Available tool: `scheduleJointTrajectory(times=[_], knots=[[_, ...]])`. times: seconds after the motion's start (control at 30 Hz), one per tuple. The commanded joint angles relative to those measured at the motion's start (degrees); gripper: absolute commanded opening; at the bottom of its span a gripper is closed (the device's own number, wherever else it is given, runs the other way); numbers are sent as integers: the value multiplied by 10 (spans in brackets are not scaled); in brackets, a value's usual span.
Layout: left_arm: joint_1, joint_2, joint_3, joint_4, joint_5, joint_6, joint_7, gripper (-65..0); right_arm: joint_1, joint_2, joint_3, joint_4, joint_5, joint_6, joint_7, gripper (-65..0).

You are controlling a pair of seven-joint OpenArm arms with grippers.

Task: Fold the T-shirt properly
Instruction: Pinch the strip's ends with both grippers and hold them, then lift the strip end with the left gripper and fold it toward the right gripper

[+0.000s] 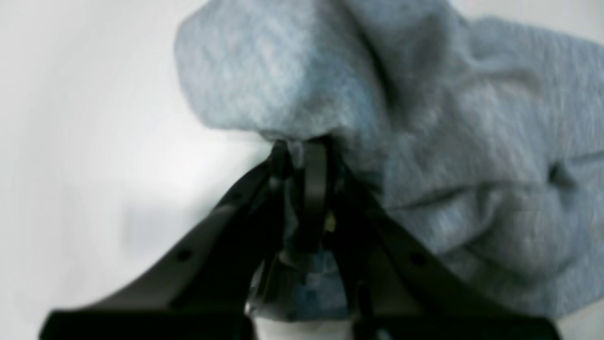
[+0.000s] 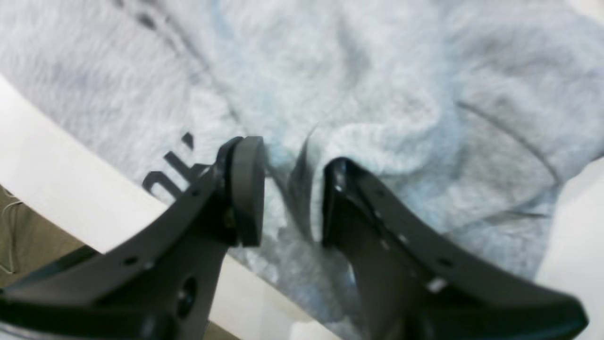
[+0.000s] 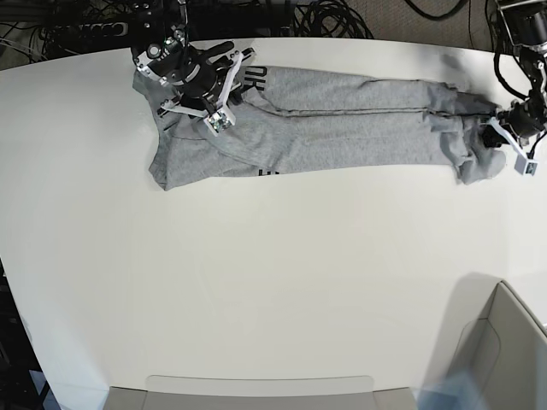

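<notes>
The heather-grey T-shirt point(image 3: 342, 124) lies stretched in a long, roughly folded band across the far part of the white table point(image 3: 273, 282), with black lettering point(image 3: 255, 79) showing near its left end. My left gripper point(image 1: 302, 148) is shut on a bunched end of the shirt point(image 1: 424, 118); in the base view this gripper point(image 3: 491, 135) is at the shirt's right end. My right gripper point(image 2: 290, 189) is open, fingers astride a raised fold of the cloth point(image 2: 377, 94), with the lettering point(image 2: 170, 174) just beside one finger. In the base view it point(image 3: 232, 81) is over the shirt's left end.
The table's far edge point(image 2: 56, 184) runs close behind my right gripper. Cables point(image 3: 325, 17) lie beyond the far edge. A grey bin point(image 3: 504, 350) stands at the front right corner, and a low grey rim point(image 3: 256, 384) runs along the front edge.
</notes>
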Motion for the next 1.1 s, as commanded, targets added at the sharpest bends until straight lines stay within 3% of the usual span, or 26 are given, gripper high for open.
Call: scheduleJointTrajectory(times=[0.0, 0.17, 0.4, 0.57, 0.67, 0.87, 1.07], knots=[[-9, -1, -7, -25, 65, 24, 34, -650, 0, -3, -1, 12, 6, 2, 10, -464], [-43, -35, -62, -70, 79, 24, 50, -650, -5, -2, -1, 12, 6, 2, 10, -464], [-60, -62, -63, -70, 77, 24, 67, -650, -13, -3, -1, 12, 6, 2, 11, -464], [-60, -65, -101, -9, 76, 24, 119, -650, -13, 0, 0, 11, 6, 1, 11, -464], [-59, -65, -143, 71, 76, 24, 180, -650, -13, 0, 0, 11, 6, 1, 11, -464], [-56, -14, -175, 238, 76, 24, 283, -650, -9, -2, 0, 10, 6, 1, 13, -464], [-29, 69, -172, 396, 76, 24, 290, -650, -8, -2, 0, 10, 6, 1, 13, -464]])
